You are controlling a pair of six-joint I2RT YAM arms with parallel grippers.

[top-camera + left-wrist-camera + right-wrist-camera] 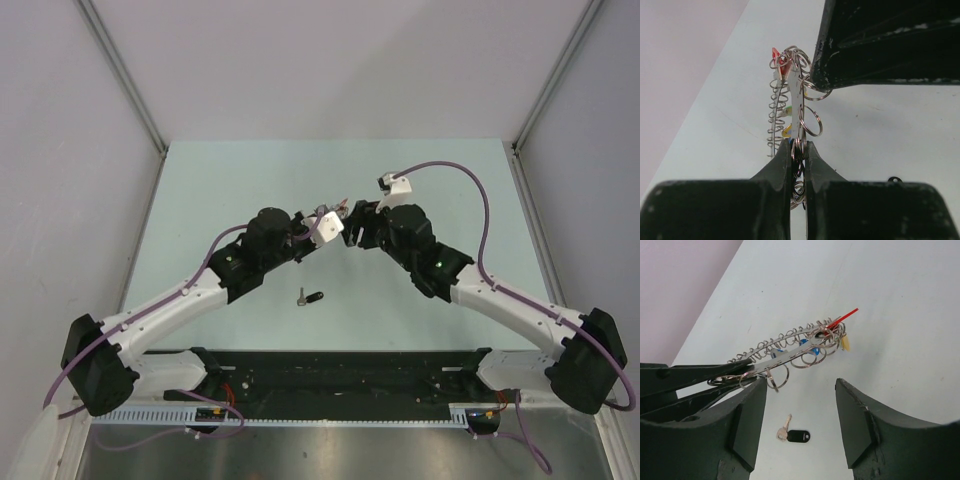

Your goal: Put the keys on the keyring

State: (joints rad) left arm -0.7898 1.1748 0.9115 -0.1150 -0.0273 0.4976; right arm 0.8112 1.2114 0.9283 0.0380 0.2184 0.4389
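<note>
Keyring (800, 100) of looped silver wire is clamped by left end effector (797, 150); right end effector (800, 385) apart.

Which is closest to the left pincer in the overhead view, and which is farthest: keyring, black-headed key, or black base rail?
1. keyring: clamped in the left pincer.
2. black-headed key: loose on the table, toward the bases.
3. black base rail: along the near edge.

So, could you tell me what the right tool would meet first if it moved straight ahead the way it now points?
Most likely the keyring, which the left tool holds up just beyond the open right tool; depth is unclear, so it might pass just beneath.
</note>
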